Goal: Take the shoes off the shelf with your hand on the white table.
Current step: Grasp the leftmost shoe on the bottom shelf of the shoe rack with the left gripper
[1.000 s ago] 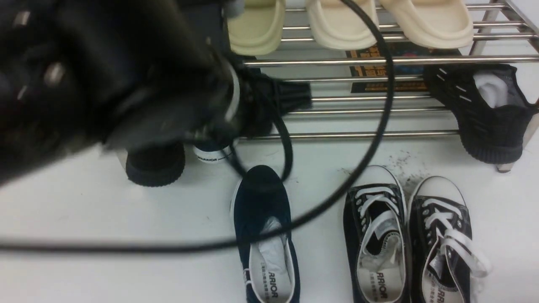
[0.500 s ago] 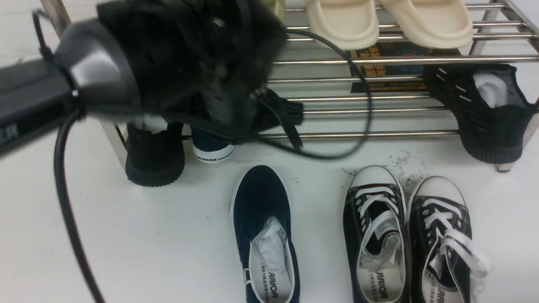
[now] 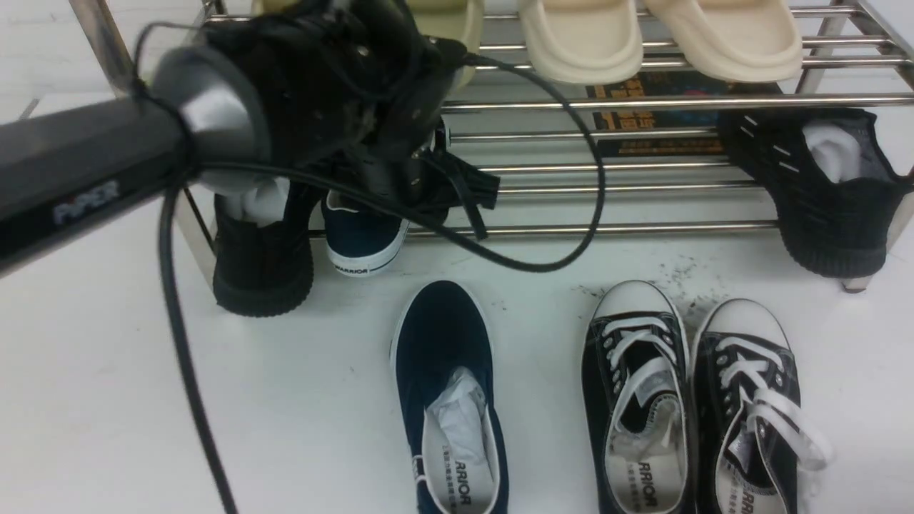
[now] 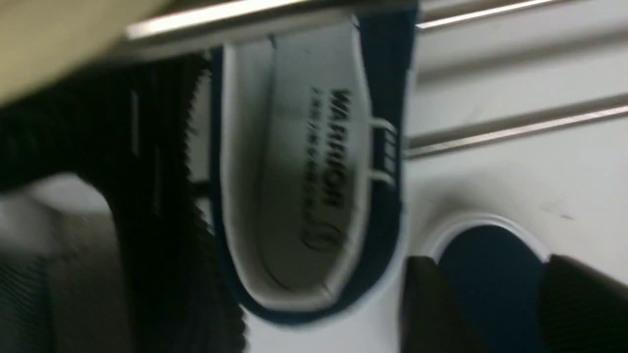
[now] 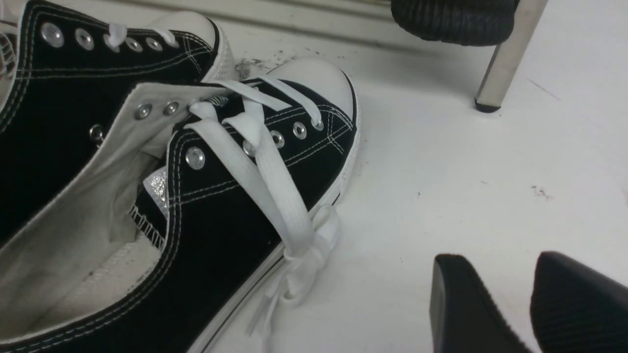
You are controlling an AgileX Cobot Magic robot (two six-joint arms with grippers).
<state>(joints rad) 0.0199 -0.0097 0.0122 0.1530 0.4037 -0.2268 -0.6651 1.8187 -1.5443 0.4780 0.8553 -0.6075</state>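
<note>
One navy slip-on shoe [image 3: 446,371] lies on the white table [image 3: 107,371], toe toward the shelf [image 3: 607,228]. The other navy shoe [image 3: 360,243] rests on the shelf's lower tier, its WARRIOR heel hanging over the front bar. My left gripper [image 3: 421,189] hovers just above and beside that shoe. In the left wrist view the shoe's white-lined opening [image 4: 294,171] lies close by, and the left gripper [image 4: 489,262] is open, nothing held between its fingers. The right gripper [image 5: 503,260] is open over bare table beside a lace-up sneaker.
A black knit sneaker [image 3: 260,257] sits tight against the shelf shoe, another [image 3: 828,193] at the shelf's right end. Two black-and-white lace-up sneakers [image 3: 643,400] [image 3: 750,407] lie on the table at right. Cream slippers [image 3: 578,36] fill the top tier. A loose black cable [image 3: 557,243] loops over the shelf front.
My left arm has drawn back from the camera and now reaches in from the left, gripper over the shelf's navy shoe. More of that shoe's heel shows. The shoes have not moved.
</note>
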